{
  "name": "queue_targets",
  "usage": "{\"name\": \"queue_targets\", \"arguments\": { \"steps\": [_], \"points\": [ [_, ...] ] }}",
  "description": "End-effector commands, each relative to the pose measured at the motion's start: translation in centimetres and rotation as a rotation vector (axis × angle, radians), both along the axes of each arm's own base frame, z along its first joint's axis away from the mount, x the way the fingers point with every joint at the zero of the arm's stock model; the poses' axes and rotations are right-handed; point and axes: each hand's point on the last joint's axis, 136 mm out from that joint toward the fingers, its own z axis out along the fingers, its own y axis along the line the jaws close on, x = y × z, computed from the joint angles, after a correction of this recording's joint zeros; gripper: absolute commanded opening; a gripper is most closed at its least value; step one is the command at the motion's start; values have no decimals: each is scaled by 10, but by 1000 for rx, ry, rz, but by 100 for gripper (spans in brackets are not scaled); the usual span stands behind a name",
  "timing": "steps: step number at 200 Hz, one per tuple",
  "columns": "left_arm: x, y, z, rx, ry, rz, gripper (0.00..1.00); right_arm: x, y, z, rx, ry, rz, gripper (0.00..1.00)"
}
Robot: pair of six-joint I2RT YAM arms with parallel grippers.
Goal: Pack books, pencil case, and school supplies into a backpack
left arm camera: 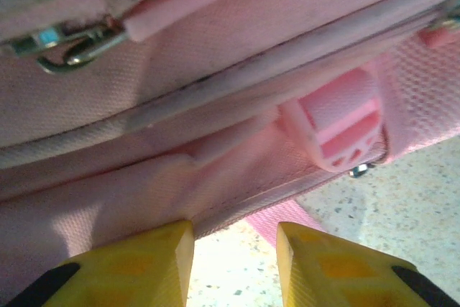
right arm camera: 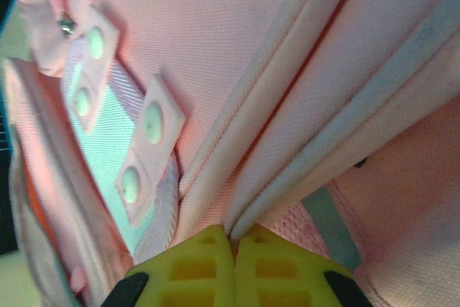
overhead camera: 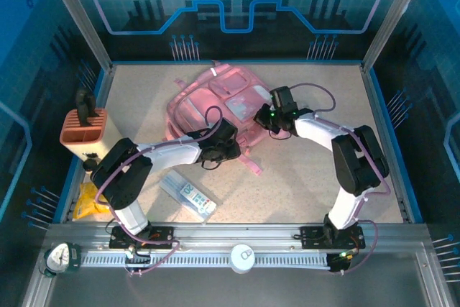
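The pink backpack (overhead camera: 215,102) lies flat at the back middle of the table. My left gripper (overhead camera: 228,150) is at its near edge; in the left wrist view the yellow fingers (left arm camera: 144,264) stand apart over bare table, the backpack's bottom seam (left arm camera: 237,192) just beyond the tips. My right gripper (overhead camera: 267,115) is at the backpack's right side, its jaws shut (right arm camera: 233,239) with a piped seam of the backpack (right arm camera: 287,141) pinched at the tips. The pale pencil case (overhead camera: 188,194) lies near the front. A yellow packet (overhead camera: 90,203) is partly hidden by the left arm.
An orange slotted holder (overhead camera: 83,126) with a dark tool in it stands at the left wall. A pink strap (overhead camera: 251,165) trails from the backpack toward the front. A strap buckle (left arm camera: 338,131) and a metal zip pull (left arm camera: 68,47) sit close to the left fingers.
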Motion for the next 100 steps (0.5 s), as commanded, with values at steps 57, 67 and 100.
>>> {"name": "queue_targets", "arguments": {
  "steps": [57, 67, 100],
  "points": [
    [28, 36, 32, 154, -119, -79, 52, -12, 19, 61, 210, -98, 32, 0],
    [26, 37, 40, 148, -131, -80, 54, -15, 26, 61, 225, -90, 43, 0],
    [12, 26, 65, 151, -155, -59, 56, -18, 31, 71, 255, -105, 27, 0]
  ]
}}
